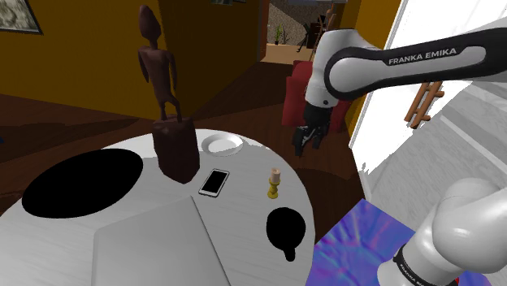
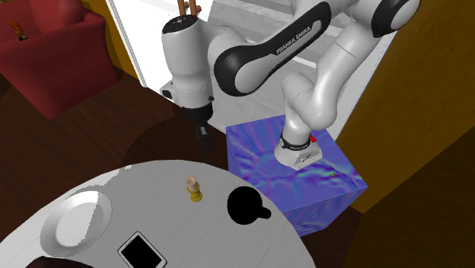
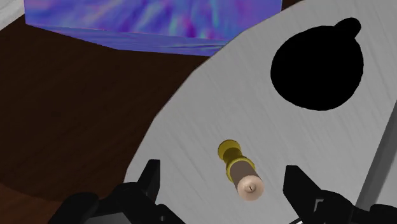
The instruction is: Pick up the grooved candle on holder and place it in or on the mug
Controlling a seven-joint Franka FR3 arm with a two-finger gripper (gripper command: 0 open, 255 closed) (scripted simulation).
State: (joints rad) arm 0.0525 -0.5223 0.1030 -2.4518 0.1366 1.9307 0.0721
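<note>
Counts: one candle (image 1: 275, 184) on a gold holder, one black mug (image 1: 286, 230), one plate (image 1: 222, 145), one phone (image 1: 214, 182), one dark statue (image 1: 166, 106).
Candle: upright on the white table (image 1: 244, 244); in the shoulder view the mug is at 5 o'clock from it, the phone at 9, the plate at 10.
Gripper (image 1: 306, 143): fingers wide apart, holding nothing, in the air at 1 o'clock from the candle.
Mug: flat black, its contents cannot be told.

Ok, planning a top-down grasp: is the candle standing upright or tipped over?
Upright. In the shoulder view the candle stands on its yellow holder base on the white table, pink top pointing up.
</note>
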